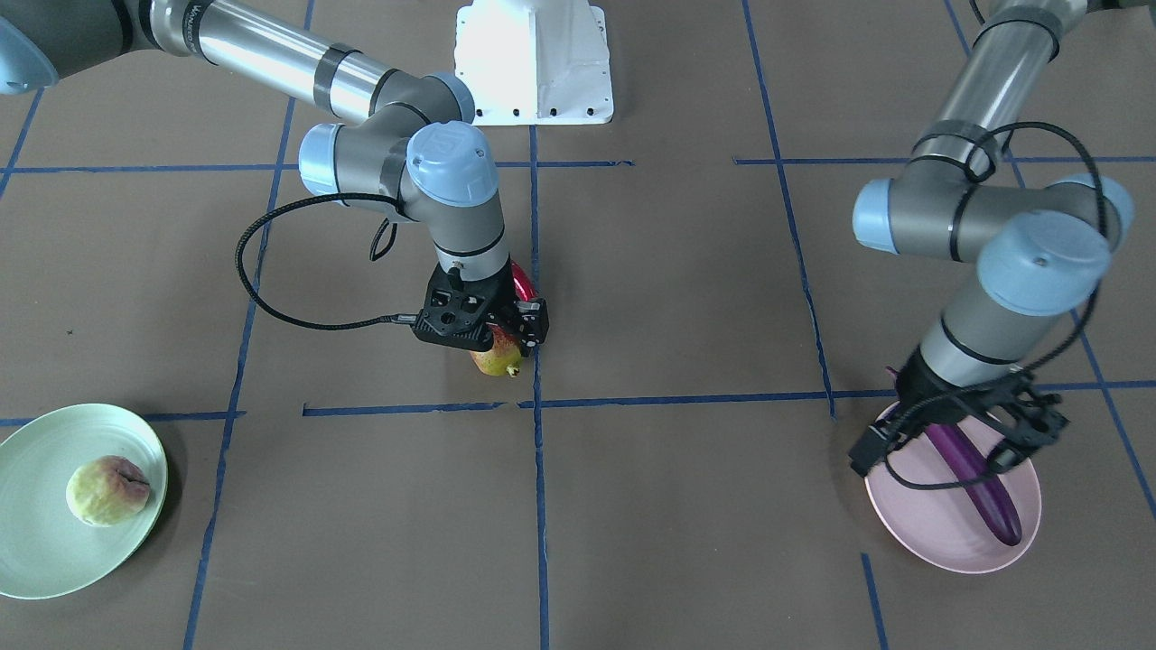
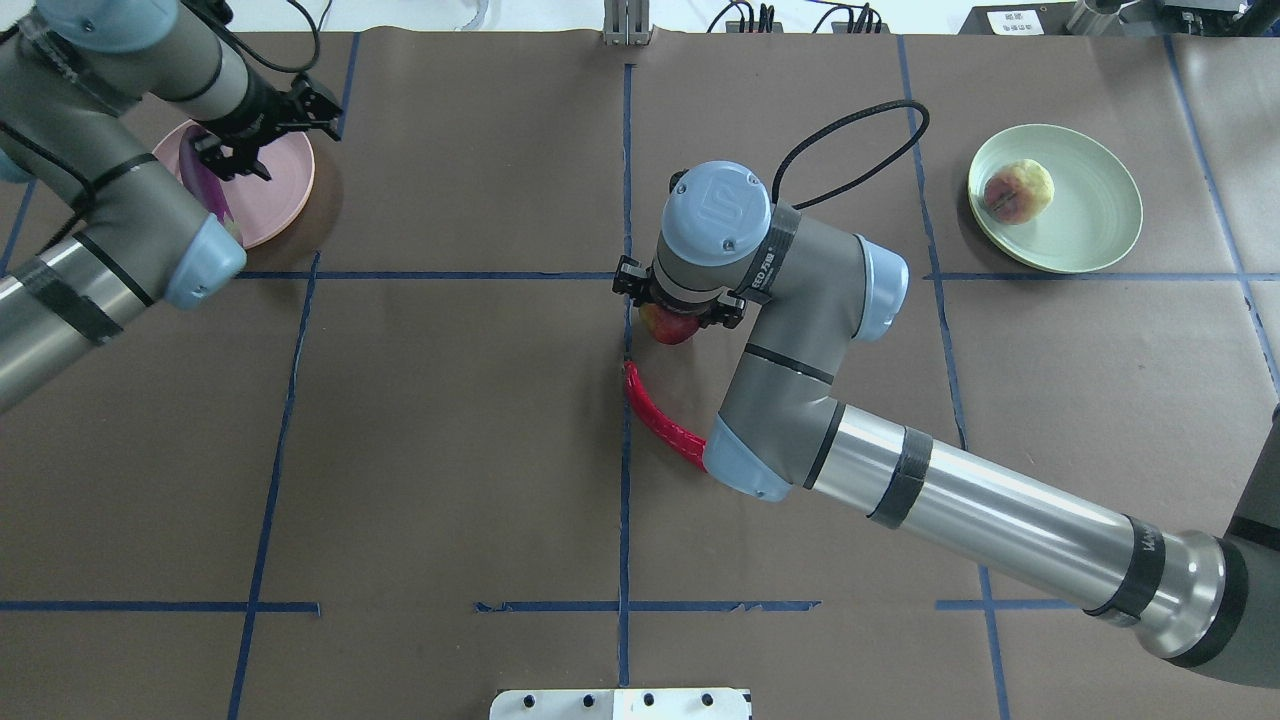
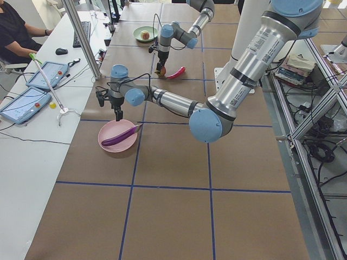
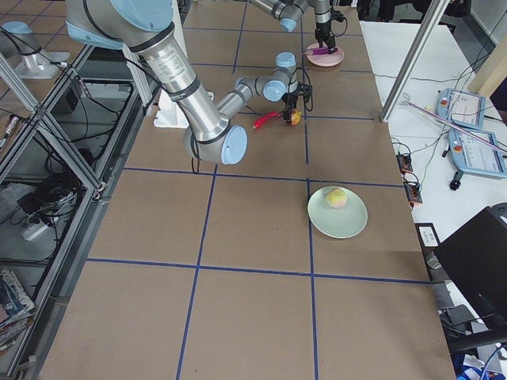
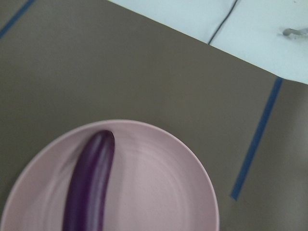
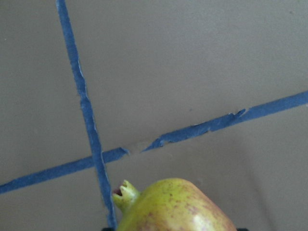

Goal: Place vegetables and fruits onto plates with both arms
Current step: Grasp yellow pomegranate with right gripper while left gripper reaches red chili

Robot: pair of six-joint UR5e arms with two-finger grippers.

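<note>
Seen from over the robot's shoulders, the white square robot base [image 2: 620,703] sits at the near edge of the brown paper-covered desk [image 2: 450,430], and every place below is given from it.

Far out and well to the left of the base lies the round, shallow pale pink plate [image 2: 285,190]. The long, glossy purple eggplant [image 2: 208,192] lies flat in this plate, toward one side of it, with one end near the rim. The left arm's black two-finger end effector [image 2: 270,135] hangs above the plate with its fingers spread. It holds nothing and is apart from the eggplant.

Straight out from the base, near the middle of the desk, the curved, glossy red chili pepper [image 2: 655,415] lies on the paper beside a blue tape line [image 2: 625,500]. One end of it is hidden under the right arm's wrist joint. Just beyond the chili from the base is the round, red-and-yellow speckled fruit with a small nub [image 2: 672,328]. The right arm's black end effector [image 1: 506,332] points down over this fruit, with its fingers on either side. They press on it.

Far out and well to the right of the base rests the round, pale mint green plate [image 2: 1095,215]. The pale yellow-green peach with a pink blush [image 2: 1018,191] sits in it, off-centre on the side toward the middle of the desk.
</note>
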